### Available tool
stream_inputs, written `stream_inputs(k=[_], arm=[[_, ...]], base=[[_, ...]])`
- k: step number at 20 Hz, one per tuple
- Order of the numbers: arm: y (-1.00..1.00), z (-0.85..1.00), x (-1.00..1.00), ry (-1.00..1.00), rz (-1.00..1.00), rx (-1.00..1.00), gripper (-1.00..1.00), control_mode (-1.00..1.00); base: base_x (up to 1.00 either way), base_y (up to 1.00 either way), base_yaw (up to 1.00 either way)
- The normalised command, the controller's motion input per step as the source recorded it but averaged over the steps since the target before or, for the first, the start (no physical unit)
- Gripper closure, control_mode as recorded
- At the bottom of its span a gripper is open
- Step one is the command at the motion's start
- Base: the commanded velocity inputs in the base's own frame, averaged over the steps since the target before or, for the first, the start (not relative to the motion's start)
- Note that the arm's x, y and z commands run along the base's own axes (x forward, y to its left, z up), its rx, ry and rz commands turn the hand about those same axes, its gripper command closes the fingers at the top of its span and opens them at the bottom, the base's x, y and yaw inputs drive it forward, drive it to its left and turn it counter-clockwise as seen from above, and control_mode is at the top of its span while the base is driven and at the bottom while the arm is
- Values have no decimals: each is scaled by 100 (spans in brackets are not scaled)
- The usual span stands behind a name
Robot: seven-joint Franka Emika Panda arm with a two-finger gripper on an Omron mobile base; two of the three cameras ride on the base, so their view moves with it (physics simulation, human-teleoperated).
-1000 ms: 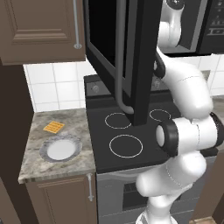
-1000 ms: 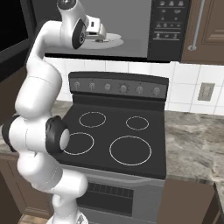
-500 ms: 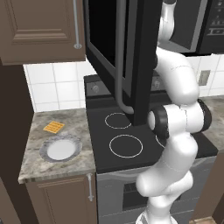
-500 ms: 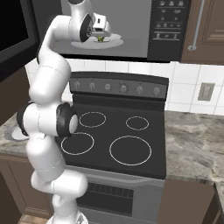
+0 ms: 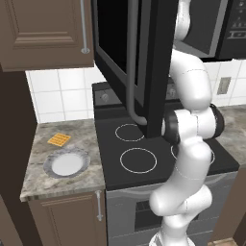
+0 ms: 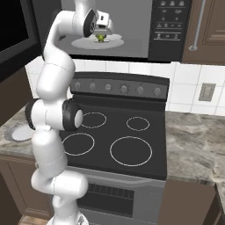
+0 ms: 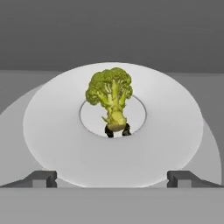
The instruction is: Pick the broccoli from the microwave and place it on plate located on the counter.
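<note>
The hand point(image 6: 102, 36) is inside the microwave point(image 6: 132, 26), still short of the broccoli point(image 6: 101, 38), whereas a second ago it hung at the mouth of the cavity, short of the floret, and half a second ago it was partway in; the arm has also straightened and risen in the left base view over that time. In the hand view the two dark finger tips point(image 7: 43, 178) stand wide apart at the bottom, with nothing between them, so the hand is released and holds nothing. That reading puts the task at the approach to the pick: the reach into the microwave is still under way, and closing on the stem is not yet done. The broccoli point(image 7: 110, 98) stands upright in the middle of the round white turntable plate point(image 7: 52, 131) inside the microwave, its bumpy green crown on top and a paler yellow-green stem below, with a small dark patch at its foot. It looks small against the turntable and centred ahead of the hand, so a straight advance seems to suit. The microwave door point(image 5: 139, 62) hangs open over the black stovetop point(image 5: 139, 144). To the left of the stovetop, well away from the microwave, the plate point(image 5: 48, 166) lies bare on the counter point(image 5: 38, 187), with the flat orange waffle-like square point(image 5: 59, 140) just behind it.
</note>
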Motion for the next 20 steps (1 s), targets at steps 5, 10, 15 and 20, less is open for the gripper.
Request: stream_inputs(k=[5,10,15,20], arm=[[0,-7,30,0,0,0,-100,-100],[2,-21,44,0,0,0,-100,-100],[0,0,43,1,0,0,-100,-100],[0,0,33,0,0,0,-100,-100]], base=[[0,0,0],[0,0,0],[0,0,0],[0,0,0]])
